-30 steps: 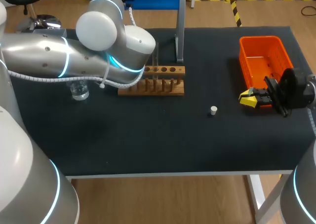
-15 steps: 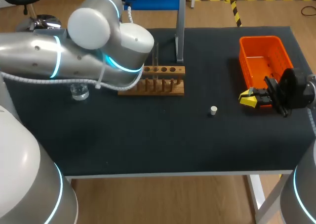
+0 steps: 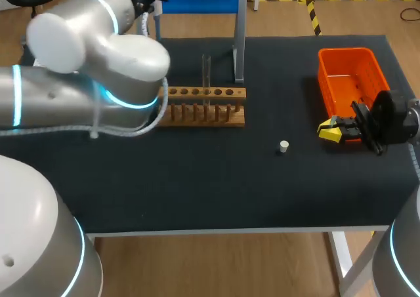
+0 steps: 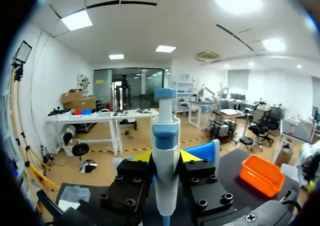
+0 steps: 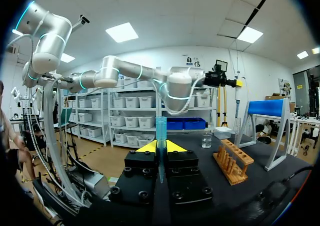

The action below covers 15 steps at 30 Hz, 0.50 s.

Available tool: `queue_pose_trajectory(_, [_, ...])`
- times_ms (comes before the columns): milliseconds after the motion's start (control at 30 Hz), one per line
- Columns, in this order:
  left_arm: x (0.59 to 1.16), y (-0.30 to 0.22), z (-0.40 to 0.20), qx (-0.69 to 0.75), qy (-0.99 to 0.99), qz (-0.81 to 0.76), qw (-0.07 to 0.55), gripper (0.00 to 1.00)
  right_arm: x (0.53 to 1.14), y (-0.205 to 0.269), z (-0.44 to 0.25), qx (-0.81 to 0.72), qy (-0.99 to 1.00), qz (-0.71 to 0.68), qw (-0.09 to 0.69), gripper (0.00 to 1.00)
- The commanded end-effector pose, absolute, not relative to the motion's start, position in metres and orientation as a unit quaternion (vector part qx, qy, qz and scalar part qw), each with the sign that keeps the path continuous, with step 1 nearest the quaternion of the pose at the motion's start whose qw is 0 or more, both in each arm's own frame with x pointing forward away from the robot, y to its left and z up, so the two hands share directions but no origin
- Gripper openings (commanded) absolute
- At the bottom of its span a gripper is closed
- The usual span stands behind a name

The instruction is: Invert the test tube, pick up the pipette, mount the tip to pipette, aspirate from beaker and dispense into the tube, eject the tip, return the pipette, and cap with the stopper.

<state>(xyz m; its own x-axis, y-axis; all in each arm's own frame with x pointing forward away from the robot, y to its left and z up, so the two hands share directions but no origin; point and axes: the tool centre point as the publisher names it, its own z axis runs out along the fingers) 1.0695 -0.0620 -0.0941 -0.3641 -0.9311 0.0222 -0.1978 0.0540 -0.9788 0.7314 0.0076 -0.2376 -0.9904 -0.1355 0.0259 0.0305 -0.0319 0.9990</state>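
My left claw (image 4: 165, 157) is clamped on the white-and-blue pipette (image 4: 165, 136); my right claw (image 5: 160, 147) pinches a clear blue tip (image 5: 160, 128). The wooden rack (image 3: 216, 121) holds one glass tube (image 3: 206, 73) upright on the worktop (image 3: 197, 185).

The right gripper (image 5: 161, 147) grips an upright blue tip (image 5: 160, 130).

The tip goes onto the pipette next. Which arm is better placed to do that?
Left, probably: the left gripper is shut on the pipette, with open air around it. The right gripper just holds the tip upright near the orange bin, a ready target.
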Motion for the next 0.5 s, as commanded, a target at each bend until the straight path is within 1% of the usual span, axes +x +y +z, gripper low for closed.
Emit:
queue_pose_trajectory(33, [1.0046, -0.0428, -0.072, -0.314, 0.725, -0.582, 0.195, 0.0, 0.7304, 0.007, -0.2372, 0.038, -0.694, -0.717, 0.057, 0.0])
queue_pose_trajectory(500, [1.0046, -0.0428, -0.072, -0.314, 0.725, -0.582, 0.195, 0.0, 0.7304, 0.007, -0.2372, 0.038, -0.694, -0.717, 0.057, 0.0])
